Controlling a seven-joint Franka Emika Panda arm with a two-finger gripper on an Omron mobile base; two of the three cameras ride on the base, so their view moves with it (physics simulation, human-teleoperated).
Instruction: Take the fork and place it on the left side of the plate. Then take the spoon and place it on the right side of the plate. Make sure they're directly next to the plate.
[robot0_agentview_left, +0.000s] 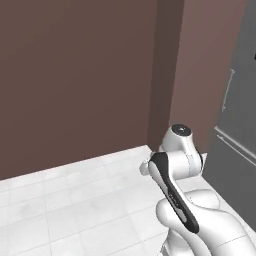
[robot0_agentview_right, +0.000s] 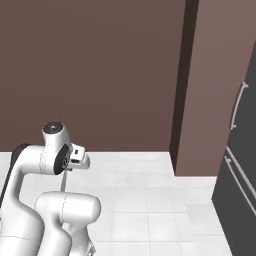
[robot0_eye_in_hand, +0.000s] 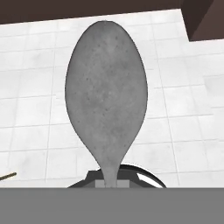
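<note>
White square floor tiles (robot0_agentview_left: 75, 200) spread out beneath plain brown walls (robot0_agentview_left: 75, 75), which meet at a darker projecting corner (robot0_agentview_right: 182, 75). Left of that corner the white arm (robot0_agentview_right: 50, 155) stands folded, its glossy rounded links stacked and the dark-capped wrist joint raised above the base. Right of the corner a dark grey appliance door (robot0_agentview_right: 242, 165) carries a thin pale bar handle (robot0_agentview_right: 239, 105).

Looking along the hand, the spoon (robot0_eye_in_hand: 106, 96) stands up from the closed gripper (robot0_eye_in_hand: 109, 183); the jaws pinch its narrow neck. Its oval bowl is dull, speckled grey metal, tapering smoothly down to the stem. Behind the stem curves a dark rounded shape with a shiny rim (robot0_eye_in_hand: 148, 177); I cannot tell what it is. Left of the spoon's stem, a thin brownish sliver (robot0_eye_in_hand: 6, 176) lies on the tiles.
</note>
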